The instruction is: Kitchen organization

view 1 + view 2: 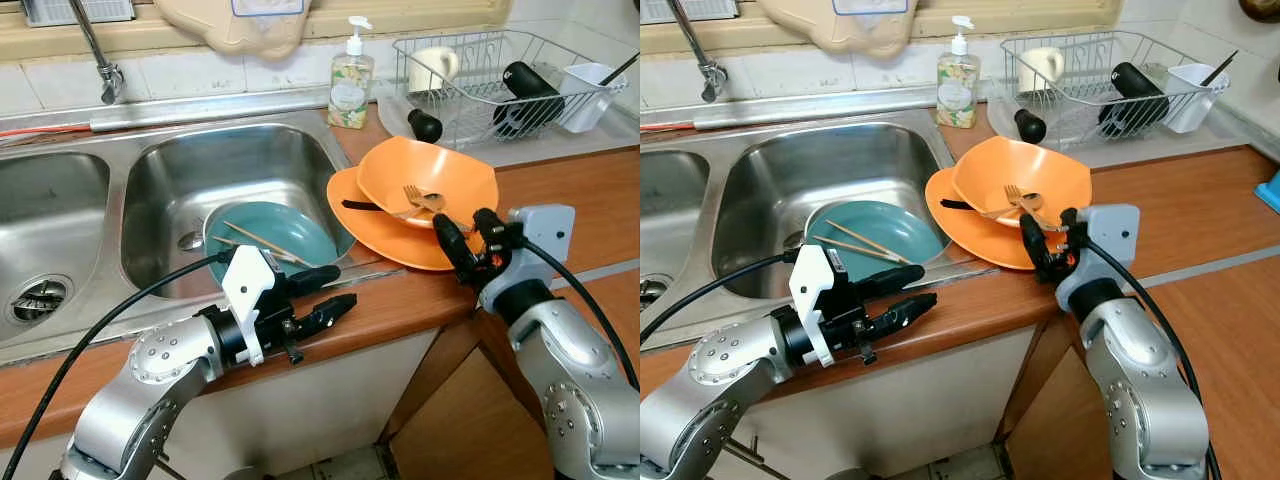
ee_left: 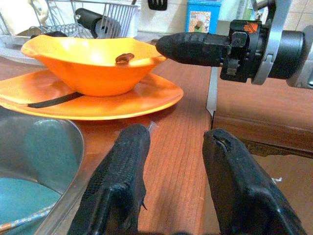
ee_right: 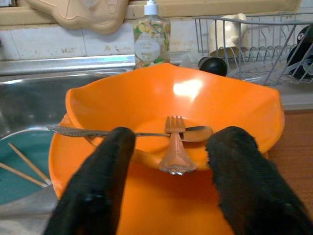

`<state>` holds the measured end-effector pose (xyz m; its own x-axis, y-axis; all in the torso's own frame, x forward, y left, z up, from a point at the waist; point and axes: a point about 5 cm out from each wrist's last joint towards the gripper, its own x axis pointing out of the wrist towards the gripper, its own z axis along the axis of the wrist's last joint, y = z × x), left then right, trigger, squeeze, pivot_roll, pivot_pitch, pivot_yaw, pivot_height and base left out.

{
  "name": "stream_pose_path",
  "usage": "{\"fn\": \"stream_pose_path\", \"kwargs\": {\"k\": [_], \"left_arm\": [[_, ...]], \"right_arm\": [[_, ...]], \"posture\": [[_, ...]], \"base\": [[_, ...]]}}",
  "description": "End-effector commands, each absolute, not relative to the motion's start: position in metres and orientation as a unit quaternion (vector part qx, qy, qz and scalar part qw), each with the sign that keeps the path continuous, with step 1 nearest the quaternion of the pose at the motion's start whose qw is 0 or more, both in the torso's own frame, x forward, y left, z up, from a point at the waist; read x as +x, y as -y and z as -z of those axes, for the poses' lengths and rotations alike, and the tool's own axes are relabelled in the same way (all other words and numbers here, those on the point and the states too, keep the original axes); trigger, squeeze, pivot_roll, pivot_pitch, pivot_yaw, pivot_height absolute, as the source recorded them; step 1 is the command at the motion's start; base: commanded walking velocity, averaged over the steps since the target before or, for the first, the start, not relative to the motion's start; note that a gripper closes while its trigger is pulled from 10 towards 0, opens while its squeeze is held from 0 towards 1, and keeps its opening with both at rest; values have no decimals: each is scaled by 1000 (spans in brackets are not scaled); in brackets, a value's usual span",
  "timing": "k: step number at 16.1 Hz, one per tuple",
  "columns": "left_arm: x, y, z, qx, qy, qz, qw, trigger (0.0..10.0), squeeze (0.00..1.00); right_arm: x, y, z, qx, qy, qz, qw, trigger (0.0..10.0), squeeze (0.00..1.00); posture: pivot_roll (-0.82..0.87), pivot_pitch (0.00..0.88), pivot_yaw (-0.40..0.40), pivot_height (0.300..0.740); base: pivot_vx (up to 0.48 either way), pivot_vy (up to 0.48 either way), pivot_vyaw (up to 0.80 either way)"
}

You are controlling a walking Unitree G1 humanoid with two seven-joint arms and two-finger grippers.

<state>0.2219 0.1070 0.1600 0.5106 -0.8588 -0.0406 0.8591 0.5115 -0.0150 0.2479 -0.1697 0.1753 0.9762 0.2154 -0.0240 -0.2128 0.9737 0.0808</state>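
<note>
Black fingers of the right claw [image 1: 466, 236] stand apart at the near rim of an orange bowl [image 1: 450, 178], gripping nothing; in the right wrist view the handle of a copper-coloured fork [image 3: 173, 146] juts over that rim between the two fingers. A spoon [image 3: 127, 132] lies across the bowl beside the fork. The bowl sits tilted on an orange plate [image 1: 370, 225], and a dark utensil [image 1: 362, 206] lies on the plate under the bowl's edge. The left claw [image 1: 325, 296] hovers over the front edge of the wooden desk [image 1: 590, 200], its fingers also apart and empty, pointing toward the right claw. Just beyond it, a teal plate [image 1: 285, 235] with two chopsticks [image 1: 262, 241] across it rests in the right basin of a steel sink [image 1: 160, 170]. Behind the plates, a soap dispenser [image 1: 350, 80] stands at the sink's corner. A wire dish rack [image 1: 480, 90] on the far right of the desk holds a cream mug [image 1: 435, 65], a black bottle [image 1: 530, 90] and a white cup [image 1: 590, 95].
</note>
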Motion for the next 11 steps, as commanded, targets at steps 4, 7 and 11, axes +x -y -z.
{"fn": "stream_pose_path", "kwargs": {"k": [4,7,11], "left_arm": [[221,-106,-160,12,-21,498,867,10000,0],[221,-106,-160,13,-21,497,867,10000,0],[222,-107,-161,14,-21,497,867,10000,0]], "right_arm": [[249,171,-174,32,-12,-121,992,0,0],[252,170,-172,28,-12,-119,992,0,0],[252,169,-168,18,-28,-126,991,0,0]], "posture": [[-94,0,16,740],[-90,0,12,740],[-88,0,15,740]], "base": [[0,0,0],[0,0,0],[0,0,0]]}}
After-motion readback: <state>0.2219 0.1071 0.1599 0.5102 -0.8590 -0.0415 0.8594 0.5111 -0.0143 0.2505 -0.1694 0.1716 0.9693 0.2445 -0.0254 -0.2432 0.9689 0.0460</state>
